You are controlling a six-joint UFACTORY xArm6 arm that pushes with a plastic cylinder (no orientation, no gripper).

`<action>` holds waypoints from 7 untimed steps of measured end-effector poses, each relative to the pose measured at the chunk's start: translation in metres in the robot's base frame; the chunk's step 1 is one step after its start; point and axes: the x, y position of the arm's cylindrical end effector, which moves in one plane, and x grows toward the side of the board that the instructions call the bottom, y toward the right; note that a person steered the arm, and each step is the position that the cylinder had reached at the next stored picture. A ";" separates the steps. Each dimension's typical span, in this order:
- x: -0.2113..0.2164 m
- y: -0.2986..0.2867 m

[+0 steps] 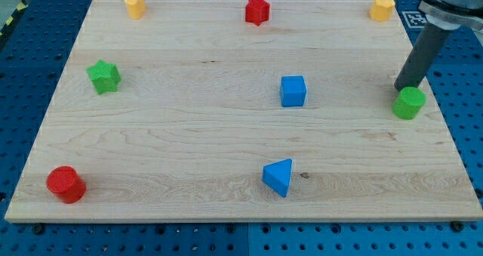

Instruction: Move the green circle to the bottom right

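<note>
The green circle [409,103] is a short green cylinder near the board's right edge, about midway down. My tip [403,87] is just above it in the view, at its upper left side, touching or almost touching it. The dark rod rises from there to the view's top right corner.
On the wooden board [189,150]: a blue cube [293,90] in the middle, a blue triangle [278,177] below it, a red cylinder [66,184] bottom left, a green star [104,76] left, a red star [257,10] top centre, yellow blocks top left [134,4] and top right [382,7].
</note>
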 end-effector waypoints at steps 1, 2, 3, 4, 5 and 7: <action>0.015 0.000; 0.038 0.000; 0.051 0.000; 0.047 -0.001; 0.045 -0.001; 0.064 -0.022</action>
